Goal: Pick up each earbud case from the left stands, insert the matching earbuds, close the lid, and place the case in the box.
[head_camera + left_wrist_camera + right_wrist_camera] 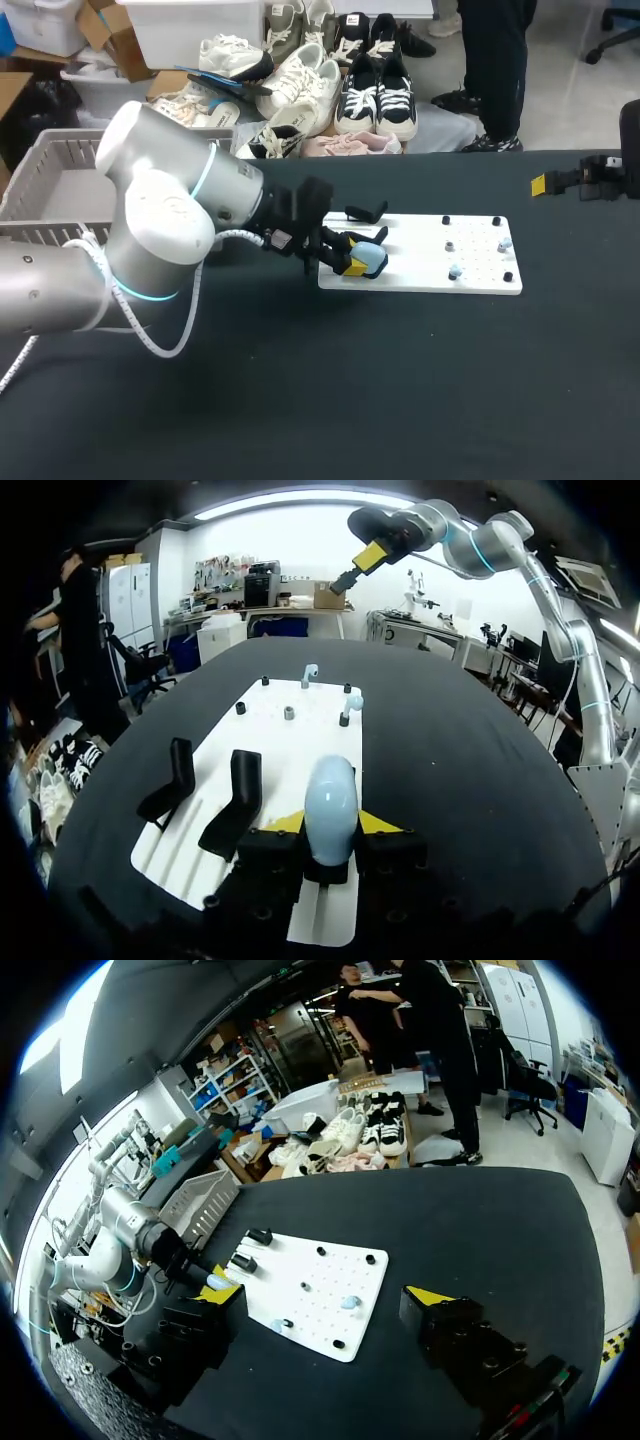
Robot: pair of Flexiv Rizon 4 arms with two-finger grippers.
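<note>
**A:** What's laid out, biggest first?

**B:** The black table (400, 390). My left arm (150, 230) comes across it from nine o'clock. The grey basket (45, 160) sits at the table's ten o'clock, and the white board (420, 262) lies near the middle.

**A:** And the case?

**B:** The pale blue earbud case (330, 795) is at the board's eight o'clock corner, between the fingers of the left gripper (331, 825). Both yellow tips press its sides, so it's clamped. It hasn't cleared its stand yet. Two black stands (240, 795) sit bare just beside it, about twelve o'clock from the gripper.

**A:** Which way does its long axis run?

**B:** Straight out along the fingers, toward three o'clock. The earbuds (350, 704) stand on pegs that way, at the board's far end.

**A:** And the other arm?

**B:** The right gripper (320, 1300) hangs well apart, at the table's two o'clock. Its fingers are spread wide and hold nothing. I'd judge the earbud end of the board is closer to it than the case end.
</note>
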